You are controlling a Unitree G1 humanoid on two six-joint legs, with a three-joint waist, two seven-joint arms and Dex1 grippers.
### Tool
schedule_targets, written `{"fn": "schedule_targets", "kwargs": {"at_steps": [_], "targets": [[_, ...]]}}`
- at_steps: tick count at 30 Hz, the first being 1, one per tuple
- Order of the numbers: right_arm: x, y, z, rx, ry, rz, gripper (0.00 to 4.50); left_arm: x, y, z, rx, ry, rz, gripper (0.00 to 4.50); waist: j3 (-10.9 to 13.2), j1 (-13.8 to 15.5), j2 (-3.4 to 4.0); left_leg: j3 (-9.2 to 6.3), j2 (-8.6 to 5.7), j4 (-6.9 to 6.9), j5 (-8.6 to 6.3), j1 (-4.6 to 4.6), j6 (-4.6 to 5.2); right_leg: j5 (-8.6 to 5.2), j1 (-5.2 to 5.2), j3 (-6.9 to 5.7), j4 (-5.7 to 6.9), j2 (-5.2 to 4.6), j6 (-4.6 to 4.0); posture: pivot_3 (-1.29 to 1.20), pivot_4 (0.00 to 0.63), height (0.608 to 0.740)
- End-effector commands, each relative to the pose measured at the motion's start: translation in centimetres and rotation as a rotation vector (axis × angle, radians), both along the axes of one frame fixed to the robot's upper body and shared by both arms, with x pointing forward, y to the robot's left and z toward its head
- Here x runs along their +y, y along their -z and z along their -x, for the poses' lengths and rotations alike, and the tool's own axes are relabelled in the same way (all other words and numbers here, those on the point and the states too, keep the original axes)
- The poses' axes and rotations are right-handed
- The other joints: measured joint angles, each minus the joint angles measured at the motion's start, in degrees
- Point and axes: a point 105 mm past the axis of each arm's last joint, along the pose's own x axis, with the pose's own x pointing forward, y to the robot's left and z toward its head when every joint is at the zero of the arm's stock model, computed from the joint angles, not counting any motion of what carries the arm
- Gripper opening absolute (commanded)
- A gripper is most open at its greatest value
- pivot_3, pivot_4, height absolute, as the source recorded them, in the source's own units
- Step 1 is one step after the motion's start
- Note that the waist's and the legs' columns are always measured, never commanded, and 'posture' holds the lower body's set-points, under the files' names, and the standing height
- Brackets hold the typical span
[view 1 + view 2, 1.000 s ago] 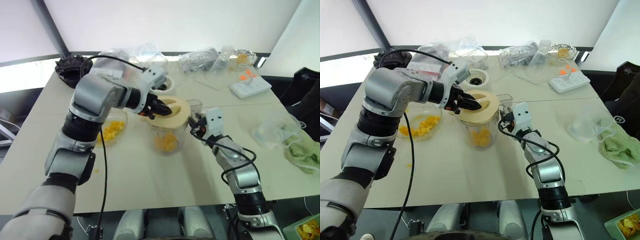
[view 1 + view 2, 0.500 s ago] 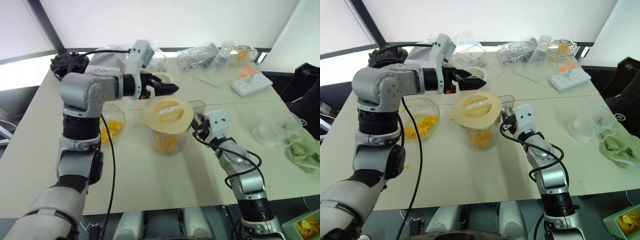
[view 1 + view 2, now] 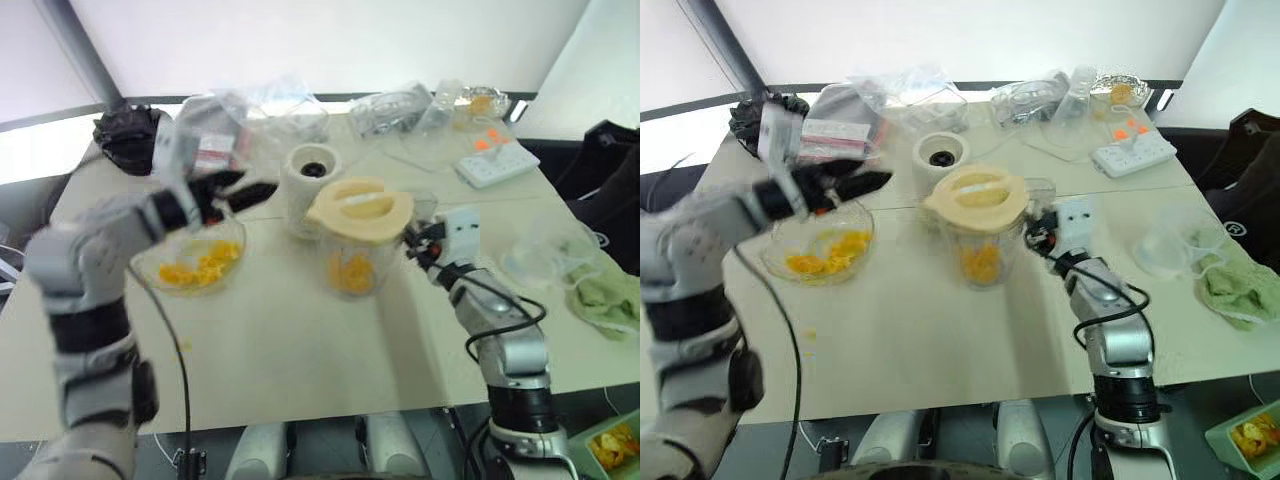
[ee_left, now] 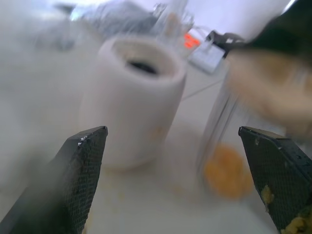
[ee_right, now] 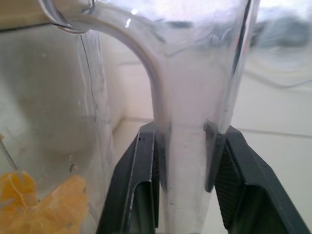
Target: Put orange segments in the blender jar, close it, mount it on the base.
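Blender jar [image 3: 357, 262], clear tapering plastic, is held upright just off the desk [image 3: 300, 340] with orange segments [image 3: 349, 272] glossy and soft in its bottom and a flat cream lid [image 3: 361, 209] lying across its mouth; whether the lid is seated or merely resting I cannot tell. My right gripper [image 5: 185, 161] is pinched on the jar's side handle [image 5: 192, 97], its two black ribbed fingers [image 5: 131, 185] pressing either side of the smooth transparent strap, as the right wrist view shows. The handle side of the jar faces my right arm.

The base [image 3: 314, 189], a squat white cylinder with a dark round socket in its top, stands just beside the jar, on the jar's far-left side and nearly touching it. Jar and base both have their long axes vertical, so I judge the coming move to be a short carry of the jar toward the base and a straight lowering onto the socket. The right arm already holds the jar; the left is the nearer one to the base.

My left gripper [image 3: 243, 192] hangs with its jaws spread wide and empty, left of the base and above a shallow clear bowl [image 3: 150, 268] with more segments in it.
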Motion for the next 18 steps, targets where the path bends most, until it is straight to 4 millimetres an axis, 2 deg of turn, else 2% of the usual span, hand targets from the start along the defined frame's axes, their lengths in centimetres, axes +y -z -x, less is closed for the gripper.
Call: {"fn": "schedule_targets", "kwargs": {"at_steps": [1,8,11,15,18], "targets": [[-0.3,-6.7,0.3,-0.184,-0.029,-0.037,0.9,-1.5,-1.2,1.5,-0.119,0.041,-0.025,4.48,0.09,0.47,-0.14,-0.13,0.0,0.08,0.07,-0.22,-0.11,0.02,-0.09,-0.13,-0.01,0.02,-0.04,0.0,0.15,0.74],[-1.4,-15.3,-1.9,-0.299,-0.009,-0.013,0.9,-2.6,1.2,3.8,-0.121,0.062,-0.056,4.48,0.14,-0.14,-0.05,-0.07,0.01,0.1,0.18,-0.38,-0.27,0.11,-0.22,-0.16,-0.11,0.0,-0.2,0.0,0.15,0.74],[-1.4,-18.0,-3.1,-0.325,-0.028,0.016,0.9,-3.5,1.9,4.7,-0.122,0.085,-0.058,4.48,0.13,0.08,-0.07,-0.04,0.03,0.05,0.18,-0.41,-0.26,0.11,-0.25,-0.2,-0.12,0.07,-0.21,0.0,0.15,0.74],[0.8,-21.1,-5.6,-0.342,-0.069,0.0,0.9,-3.5,2.6,5.3,-0.138,0.053,-0.052,4.48,0.14,-0.55,-0.05,0.02,0.05,-0.02,0.18,-0.42,-0.25,0.14,-0.31,-0.14,-0.13,0.17,-0.24,0.0,0.15,0.74],[3.3,-21.6,-7.6,-0.332,-0.104,-0.022,0.9,-3.2,2.7,5.3,-0.156,0.0,-0.036,4.48,0.14,-0.66,-0.04,0.04,0.1,-0.01,0.18,-0.44,-0.26,0.19,-0.37,-0.16,-0.08,0.3,-0.31,0.0,0.15,0.74]]}}
